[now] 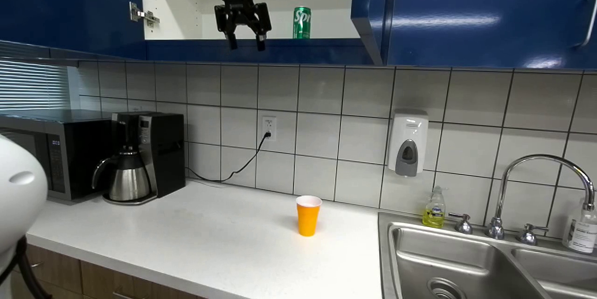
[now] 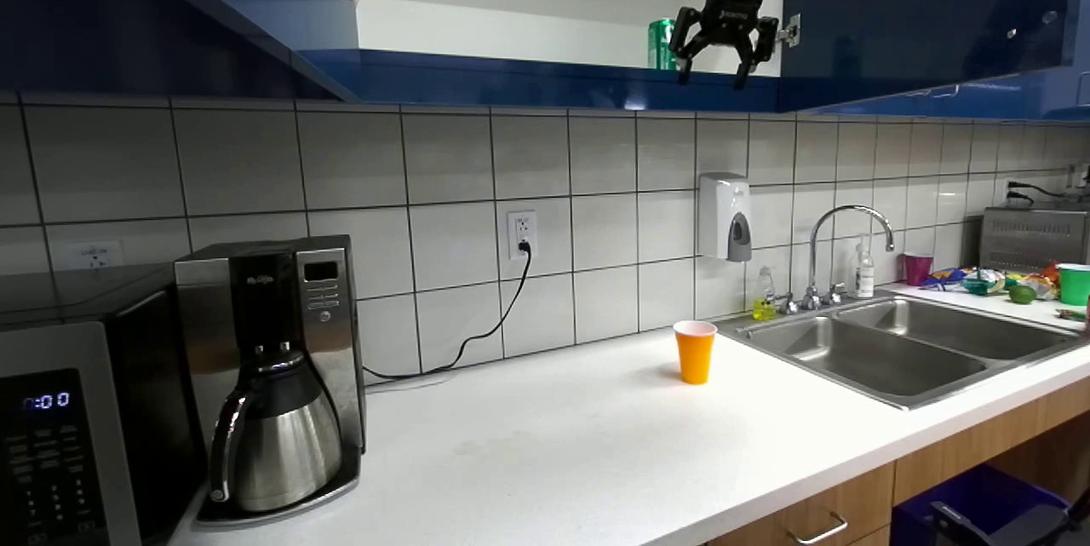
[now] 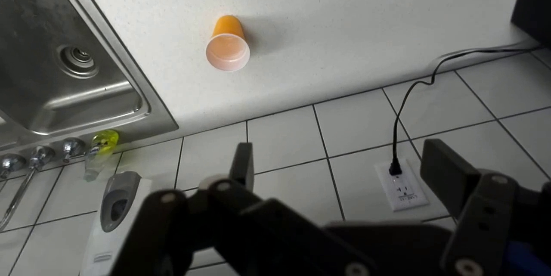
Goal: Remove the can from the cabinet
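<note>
Before us the hand (image 1: 247, 45) hangs pointing down, wide and empty, presumably to fit around its target. Beyond it, inside the cabinet (image 1: 322, 52), whose doors (image 1: 70, 5) stand open, we judge, for our reach, the green Sprite can (image 1: 301, 23) rests upright, untouched.

An exterior view faces the tiles (image 1: 322, 89) across the counter (image 1: 224, 238), close to the sink (image 1: 466, 257); an exterior view looks obliquely along the counter from near the coffee maker (image 2: 272, 307). Both share the cabinet (image 1: 326, 14). The wrist view looks down past the jaws; all three share the cup (image 3: 228, 48).
</note>
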